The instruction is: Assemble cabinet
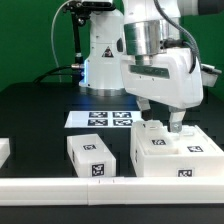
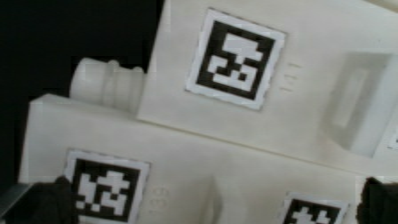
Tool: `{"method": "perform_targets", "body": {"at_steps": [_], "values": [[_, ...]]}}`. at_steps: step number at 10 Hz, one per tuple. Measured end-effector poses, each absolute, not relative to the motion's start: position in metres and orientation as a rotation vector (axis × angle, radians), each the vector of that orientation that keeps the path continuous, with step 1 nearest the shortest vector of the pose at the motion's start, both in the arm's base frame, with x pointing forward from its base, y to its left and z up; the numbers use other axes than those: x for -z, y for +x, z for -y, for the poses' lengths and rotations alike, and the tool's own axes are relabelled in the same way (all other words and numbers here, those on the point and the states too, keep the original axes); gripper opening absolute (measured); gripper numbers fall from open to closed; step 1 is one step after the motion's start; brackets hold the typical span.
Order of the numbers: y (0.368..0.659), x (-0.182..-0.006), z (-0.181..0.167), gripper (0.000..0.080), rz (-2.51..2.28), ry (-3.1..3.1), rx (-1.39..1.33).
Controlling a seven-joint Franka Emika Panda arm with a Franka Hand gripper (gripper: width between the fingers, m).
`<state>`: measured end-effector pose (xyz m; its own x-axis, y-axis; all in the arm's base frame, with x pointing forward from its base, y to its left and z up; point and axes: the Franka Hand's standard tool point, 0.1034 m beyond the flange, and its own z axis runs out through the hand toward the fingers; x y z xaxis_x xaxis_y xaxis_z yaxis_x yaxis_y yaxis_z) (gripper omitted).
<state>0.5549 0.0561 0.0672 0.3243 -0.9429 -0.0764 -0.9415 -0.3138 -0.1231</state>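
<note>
The cabinet (image 1: 182,156) is a large white box with black-and-white tags, lying on the black table at the exterior view's right. My gripper (image 1: 162,120) hangs directly over its back-left top edge, fingertips down at the cabinet's top. In the wrist view the cabinet (image 2: 196,140) fills the picture, showing three tags and a round peg (image 2: 107,82). My gripper (image 2: 201,205) has its dark fingers (image 2: 25,203) far apart at the frame's two lower corners, with the cabinet's body between them. The jaws stand wide open and astride the cabinet.
A small white tagged block (image 1: 92,156) lies to the left of the cabinet, and another white part (image 1: 4,150) shows at the left edge. The marker board (image 1: 103,118) lies behind them. A white rail (image 1: 60,187) runs along the front. The robot's base (image 1: 103,55) stands at the back.
</note>
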Motion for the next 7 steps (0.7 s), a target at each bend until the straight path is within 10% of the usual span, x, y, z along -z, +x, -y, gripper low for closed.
{"method": "perform_targets", "body": {"at_steps": [2,3,6,7], "values": [[0.5548,-0.0672,-0.0561,0.0529,-1.746,-2.435,0.014],[0.5548,-0.0672,-0.0561,0.0529,-1.746,-2.435,0.014],[0.5553,-0.0672,-0.0559,0.0081,-1.744,-2.437,0.015],[0.5577,-0.0681,-0.0537,0.0081,-1.747,-2.433,0.023]]}}
